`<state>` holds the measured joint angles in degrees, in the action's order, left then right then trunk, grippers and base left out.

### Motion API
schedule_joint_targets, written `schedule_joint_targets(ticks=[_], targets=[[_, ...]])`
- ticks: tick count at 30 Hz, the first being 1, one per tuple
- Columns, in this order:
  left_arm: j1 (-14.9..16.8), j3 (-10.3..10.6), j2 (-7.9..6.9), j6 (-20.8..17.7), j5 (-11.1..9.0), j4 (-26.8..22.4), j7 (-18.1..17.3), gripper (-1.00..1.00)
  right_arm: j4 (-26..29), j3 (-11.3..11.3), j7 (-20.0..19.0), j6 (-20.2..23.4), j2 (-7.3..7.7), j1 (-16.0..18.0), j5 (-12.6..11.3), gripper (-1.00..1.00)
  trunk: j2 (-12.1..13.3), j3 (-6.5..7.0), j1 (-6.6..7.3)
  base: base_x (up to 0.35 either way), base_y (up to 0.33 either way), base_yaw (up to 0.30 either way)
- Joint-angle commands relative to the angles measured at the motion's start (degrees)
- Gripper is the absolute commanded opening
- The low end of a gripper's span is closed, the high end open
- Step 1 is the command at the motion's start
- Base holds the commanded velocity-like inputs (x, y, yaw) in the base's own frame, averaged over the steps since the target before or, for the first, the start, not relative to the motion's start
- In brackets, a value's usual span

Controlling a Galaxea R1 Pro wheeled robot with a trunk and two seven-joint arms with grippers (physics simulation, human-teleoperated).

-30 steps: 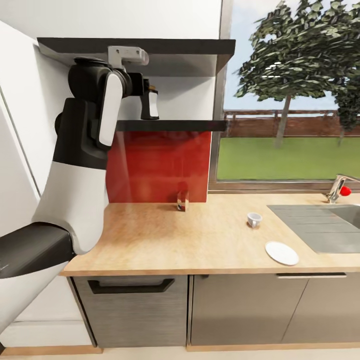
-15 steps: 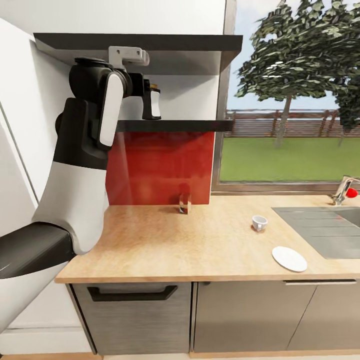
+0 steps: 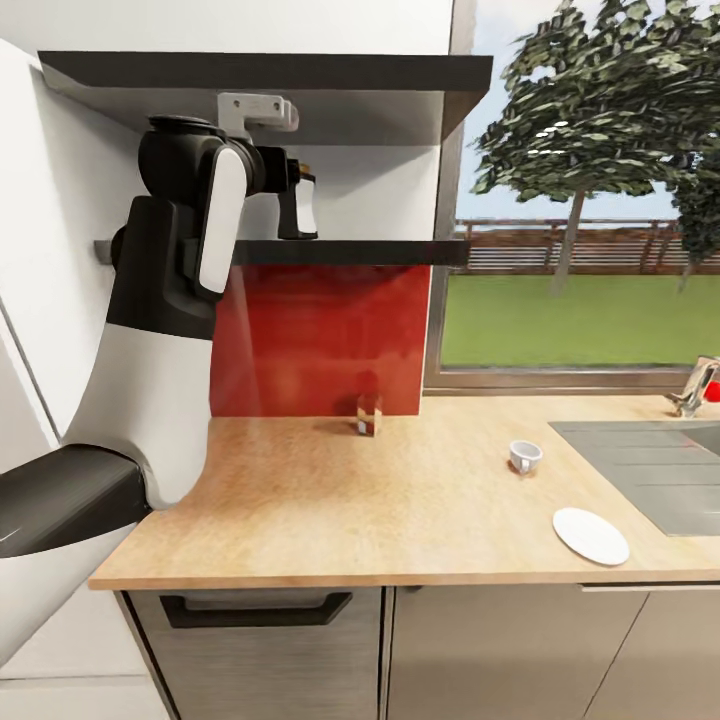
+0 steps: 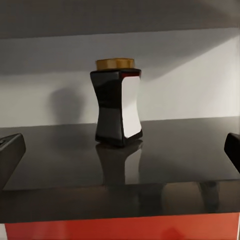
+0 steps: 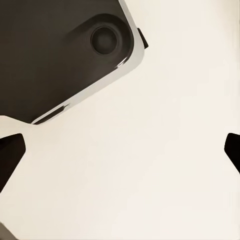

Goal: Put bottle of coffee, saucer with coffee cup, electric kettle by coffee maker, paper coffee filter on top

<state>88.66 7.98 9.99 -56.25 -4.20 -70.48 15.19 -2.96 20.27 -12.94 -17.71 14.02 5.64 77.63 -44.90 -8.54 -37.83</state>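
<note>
across the kitchen countertop (image 3: 400, 480) your view has slid left, meaning you're squaring up: the left gripper (image 4: 120, 150), jaws spread, faces the bottle of coffee (image 4: 117, 102) on the shelf (image 4: 120, 165), ungrasped.

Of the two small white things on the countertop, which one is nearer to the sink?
The saucer, flat and round, near the front edge by the sink. The cup stands further back and left.

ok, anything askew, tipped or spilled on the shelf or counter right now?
Nothing stands out. The bottle of coffee stands upright on the kitchen shelf, lid on. On the kitchen countertop the coffee cup sits upright, apart from the saucer, which lies flat. No spills visible.
</note>
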Motion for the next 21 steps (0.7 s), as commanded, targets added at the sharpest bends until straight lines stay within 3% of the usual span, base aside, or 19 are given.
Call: schedule_joint_targets(ticks=[1, 21], targets=[[0.08, 0.04, 0.01, -0.18, -0.45, -0.01, 0.45, 1.0, -0.11, 0.49, -0.16, -0.13, 0.04, 0.07, 0.24, 1.0, -0.07, -0.09, -0.03, 0.13, -0.082, 0.0], [0.02, -0.04, 0.01, -0.18, -0.41, 0.07, 0.45, 1.0, -0.11, 0.49, -0.16, -0.13, 0.04, 0.07, 0.24, 1.0, -0.07, -0.09, -0.03, 0.135, -0.027, 0.0]])
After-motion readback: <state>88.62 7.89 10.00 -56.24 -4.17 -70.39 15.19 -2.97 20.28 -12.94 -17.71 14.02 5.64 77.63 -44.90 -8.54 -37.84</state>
